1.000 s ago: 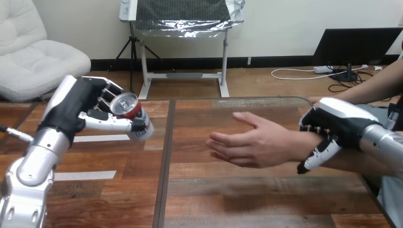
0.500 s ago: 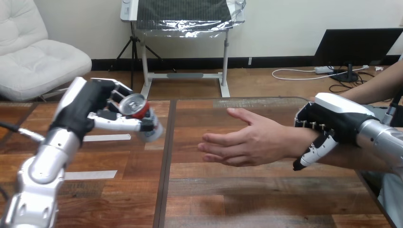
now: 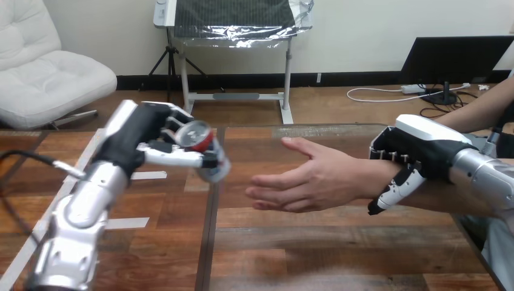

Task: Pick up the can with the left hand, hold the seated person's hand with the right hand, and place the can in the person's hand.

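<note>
Left robot hand (image 3: 136, 136) is up over the left part of the counter (image 3: 303, 242), fingers and thumb wrapped round the can (image 3: 206, 151). Can is off the counter, tipped, silver top facing the near side. It sits close to the person's fingertips, small gap, not touching. Person's hand (image 3: 315, 182) is mid-counter, held above the wood, open, fingers stretched out pointing left toward the can. Right robot hand (image 3: 418, 148) is at the right, clamped on the person's wrist (image 3: 367, 176): fingers curled over the top, thumb down the near side.
</note>
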Motion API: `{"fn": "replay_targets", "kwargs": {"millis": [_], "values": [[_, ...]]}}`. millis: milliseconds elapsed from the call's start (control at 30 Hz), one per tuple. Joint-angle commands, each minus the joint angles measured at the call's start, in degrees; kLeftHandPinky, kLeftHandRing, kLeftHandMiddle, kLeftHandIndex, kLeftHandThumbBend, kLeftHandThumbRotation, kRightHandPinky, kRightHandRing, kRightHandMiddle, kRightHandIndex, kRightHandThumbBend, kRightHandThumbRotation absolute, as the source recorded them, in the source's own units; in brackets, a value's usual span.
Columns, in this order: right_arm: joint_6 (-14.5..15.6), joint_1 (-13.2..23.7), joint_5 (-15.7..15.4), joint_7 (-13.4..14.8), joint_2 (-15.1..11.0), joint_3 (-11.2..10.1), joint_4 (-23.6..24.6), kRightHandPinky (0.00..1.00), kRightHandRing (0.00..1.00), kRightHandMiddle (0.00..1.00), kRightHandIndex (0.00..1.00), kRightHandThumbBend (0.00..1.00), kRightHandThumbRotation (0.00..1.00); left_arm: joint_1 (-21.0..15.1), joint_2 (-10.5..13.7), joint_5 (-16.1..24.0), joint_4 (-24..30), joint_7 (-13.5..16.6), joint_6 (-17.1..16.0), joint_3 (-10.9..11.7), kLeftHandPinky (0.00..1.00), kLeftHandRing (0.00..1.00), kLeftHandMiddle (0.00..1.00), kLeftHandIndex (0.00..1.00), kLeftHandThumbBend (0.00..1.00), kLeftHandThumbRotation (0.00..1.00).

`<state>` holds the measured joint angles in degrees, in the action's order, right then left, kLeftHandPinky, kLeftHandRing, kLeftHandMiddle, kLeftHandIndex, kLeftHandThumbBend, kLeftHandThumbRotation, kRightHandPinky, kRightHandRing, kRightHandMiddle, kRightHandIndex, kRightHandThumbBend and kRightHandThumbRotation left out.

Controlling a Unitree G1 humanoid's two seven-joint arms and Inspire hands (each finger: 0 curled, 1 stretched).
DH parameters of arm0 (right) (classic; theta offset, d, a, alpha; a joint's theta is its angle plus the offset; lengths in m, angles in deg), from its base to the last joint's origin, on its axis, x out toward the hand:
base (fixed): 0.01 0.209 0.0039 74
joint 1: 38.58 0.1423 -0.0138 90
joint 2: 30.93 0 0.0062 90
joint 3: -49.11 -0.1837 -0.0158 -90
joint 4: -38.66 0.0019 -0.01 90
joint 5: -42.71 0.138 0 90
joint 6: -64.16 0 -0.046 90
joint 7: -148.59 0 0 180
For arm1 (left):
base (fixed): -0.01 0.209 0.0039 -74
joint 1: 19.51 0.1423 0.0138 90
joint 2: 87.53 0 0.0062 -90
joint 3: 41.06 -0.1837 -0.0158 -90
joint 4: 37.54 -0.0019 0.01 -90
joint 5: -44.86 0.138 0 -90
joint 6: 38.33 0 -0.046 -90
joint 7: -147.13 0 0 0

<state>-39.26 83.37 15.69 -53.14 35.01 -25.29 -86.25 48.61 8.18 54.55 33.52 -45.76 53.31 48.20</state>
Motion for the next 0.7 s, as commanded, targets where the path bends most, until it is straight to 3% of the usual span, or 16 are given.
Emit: {"fn": "replay_targets", "kwargs": {"millis": [0,667], "values": [[1.49,0.83,0.13,-0.11,1.96,0.12,-0.54,0.28,0.32,0.38,0.37,0.90,0.07,-6.79,-1.62,-0.06,-1.47,0.96,-1.25,-0.70,0.29,0.35,0.38,0.41,0.77,0.00],[3.54,2.25,-0.93,-1.14,4.35,1.06,0.66,0.26,0.31,0.37,0.38,0.89,0.07,-12.91,-7.30,1.50,-9.47,2.18,-1.38,-4.47,0.33,0.39,0.41,0.42,0.78,0.00]]}}
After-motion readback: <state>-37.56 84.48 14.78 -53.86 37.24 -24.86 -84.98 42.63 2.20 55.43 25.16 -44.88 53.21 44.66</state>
